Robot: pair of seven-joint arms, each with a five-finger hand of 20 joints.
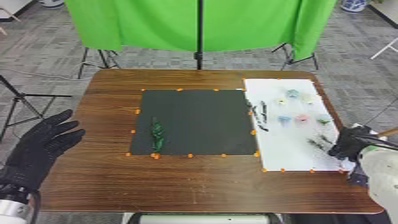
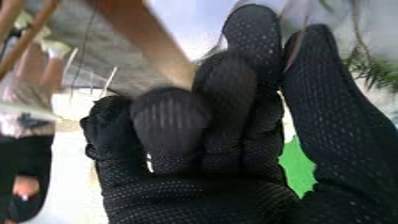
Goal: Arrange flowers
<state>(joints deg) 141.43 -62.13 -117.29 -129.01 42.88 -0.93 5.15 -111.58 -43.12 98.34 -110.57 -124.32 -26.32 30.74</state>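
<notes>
Green sprigs (image 1: 316,144) lie beside your right hand (image 1: 349,143), whose grip can't be told; likely light, bendy, best pinched near one end; left hand (image 1: 35,152) open.

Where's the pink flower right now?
In the head view, the pink flower is on the white sheet, on the right side, just right of a light blue flower.

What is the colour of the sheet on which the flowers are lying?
The sheet is white, best seen in the head view.
</notes>
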